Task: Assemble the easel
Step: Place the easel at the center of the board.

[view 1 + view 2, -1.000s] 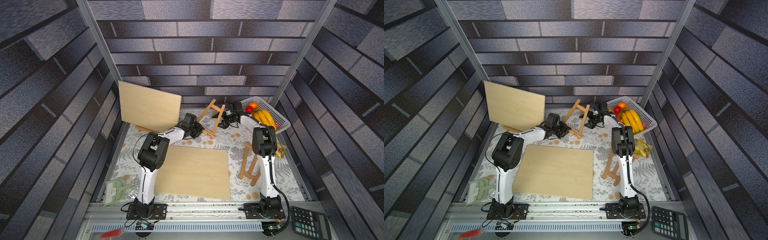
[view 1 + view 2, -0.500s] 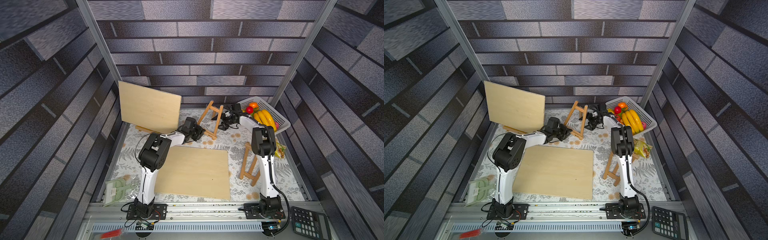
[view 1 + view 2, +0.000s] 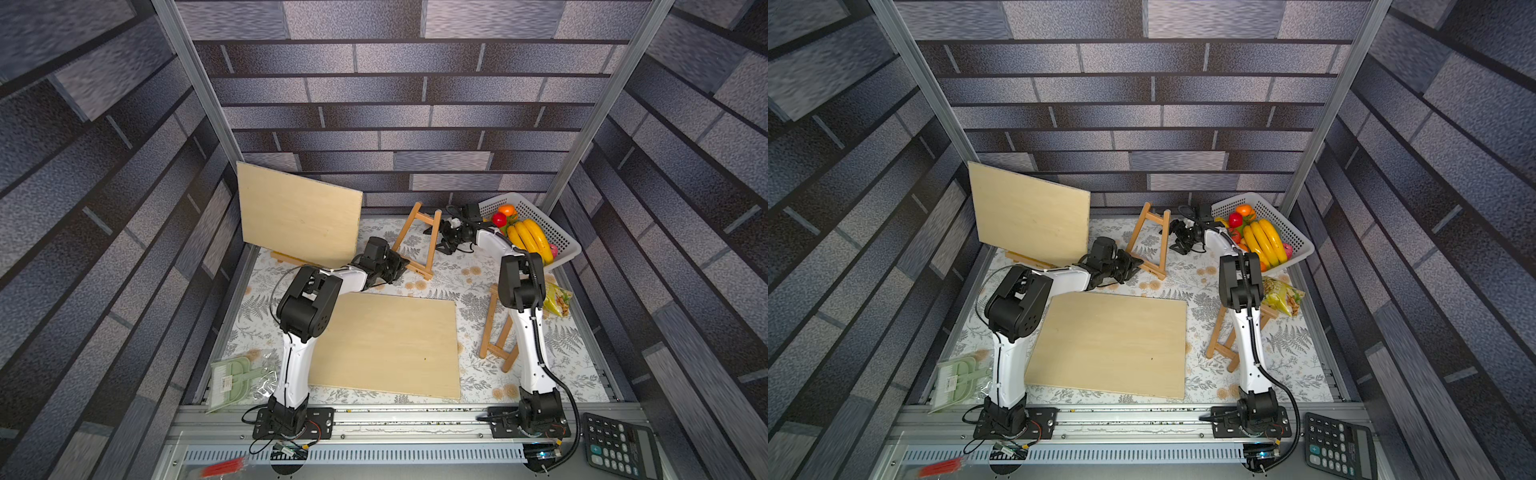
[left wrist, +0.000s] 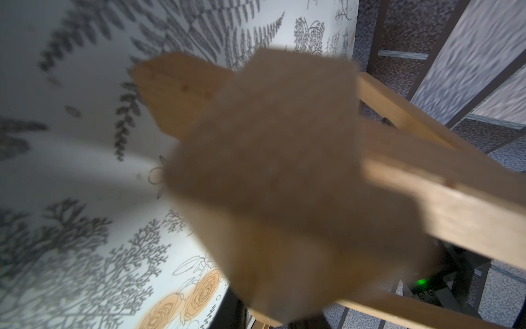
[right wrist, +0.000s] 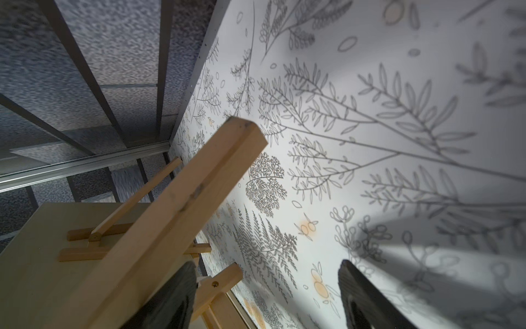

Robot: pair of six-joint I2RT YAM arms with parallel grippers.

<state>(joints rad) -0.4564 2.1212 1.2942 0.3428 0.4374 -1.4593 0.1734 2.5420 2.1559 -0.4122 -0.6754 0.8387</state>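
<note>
Work looks roughly half done: one upright board [image 3: 299,220] sits on its stand at the back left, but the flat board [image 3: 386,345] still lies off the easel [image 3: 432,243] standing at back centre. There the left gripper [image 3: 395,266] seems clamped on the easel's foot bar, while the right gripper [image 5: 267,299] gapes wide and empty beside a leg.

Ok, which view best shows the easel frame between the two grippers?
The top views: both show the whole easel frame, uprights and crossbars together. The left wrist view gives only blurred wood up close; the right wrist view shows mainly one leg.
</note>
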